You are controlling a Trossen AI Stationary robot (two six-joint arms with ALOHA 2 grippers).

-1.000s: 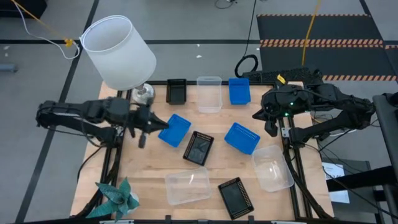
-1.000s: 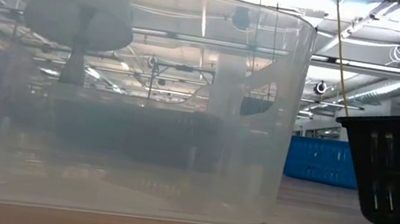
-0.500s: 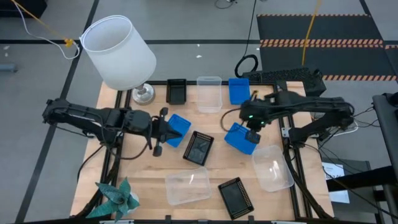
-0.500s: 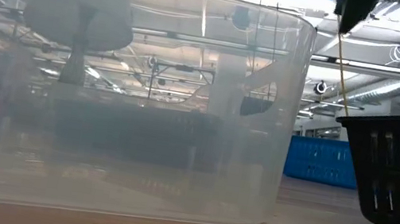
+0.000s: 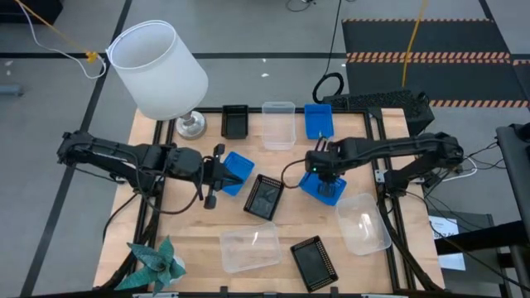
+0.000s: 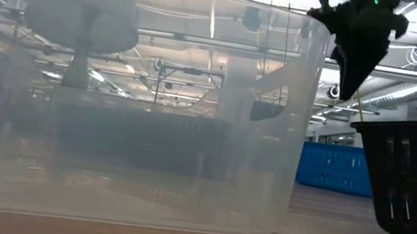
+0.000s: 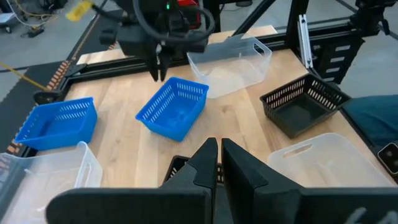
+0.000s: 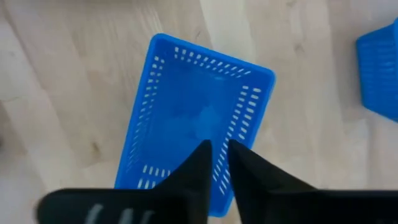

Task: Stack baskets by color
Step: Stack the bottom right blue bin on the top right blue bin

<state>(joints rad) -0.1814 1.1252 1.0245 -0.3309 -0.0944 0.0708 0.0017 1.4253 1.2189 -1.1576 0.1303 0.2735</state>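
Several baskets stand singly on the wooden table [image 5: 199, 223]: blue, black and clear ones. My right gripper [image 8: 217, 149] points down, slightly open, above the blue basket [image 8: 199, 118] right of the table's middle [image 5: 325, 185], clear of it; it also shows in the left wrist view [image 7: 160, 71]. My left gripper [image 7: 219, 155] is shut and empty, pointing toward the table's right. In the high view it [image 5: 217, 175] hangs at the left side of another blue basket [image 5: 238, 168], which the left wrist view does not show. A third blue basket [image 5: 318, 120] stands at the far edge.
A black basket [image 5: 265, 196] sits between the two arms. Clear baskets [image 5: 362, 222] [image 5: 250, 248] and a black one [image 5: 315, 262] stand near the front, a black [image 5: 235, 122] and a clear one [image 5: 278, 124] at the far edge. A white lamp [image 5: 157, 70] and a teal star [image 5: 156, 261] are at the left.
My right gripper has come down and tipped to point down over the blue basket. My left gripper first moved toward the right, up to the left blue basket, then stopped. No basket has moved.
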